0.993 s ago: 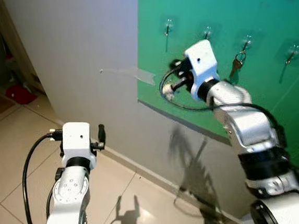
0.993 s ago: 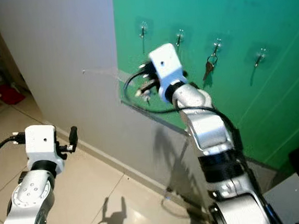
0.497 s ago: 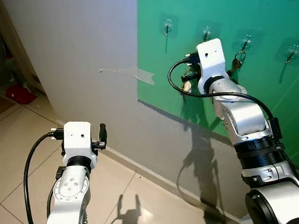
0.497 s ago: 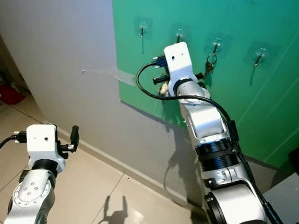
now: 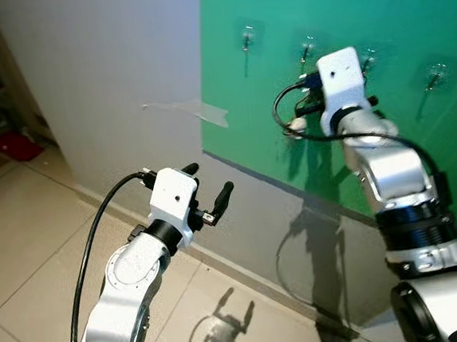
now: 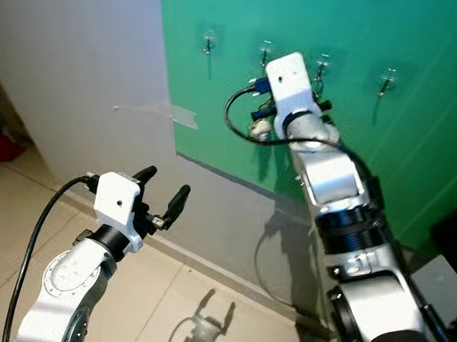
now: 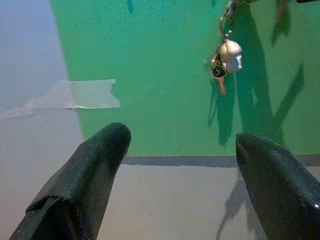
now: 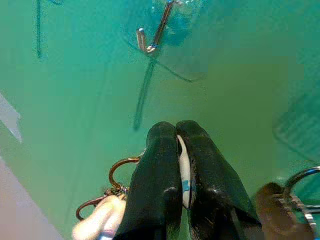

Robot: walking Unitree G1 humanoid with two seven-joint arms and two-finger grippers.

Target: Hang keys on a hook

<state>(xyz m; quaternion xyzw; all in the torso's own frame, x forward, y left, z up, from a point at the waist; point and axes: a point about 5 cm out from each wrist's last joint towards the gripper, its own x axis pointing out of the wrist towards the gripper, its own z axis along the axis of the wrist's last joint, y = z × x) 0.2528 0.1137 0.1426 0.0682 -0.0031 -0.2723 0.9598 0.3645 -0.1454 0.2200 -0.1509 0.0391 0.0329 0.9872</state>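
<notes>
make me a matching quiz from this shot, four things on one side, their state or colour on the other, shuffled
Column one:
1. left gripper
2. right gripper
3. wall panel
4. tape strip

Column two:
a. green
b. fingers spread apart, holding nothing
c. clear, stuck across the grey wall onto the panel edge
d. fingers pressed together on a key set

Pairs: 1-b, 2-d, 3-a, 4-c
</notes>
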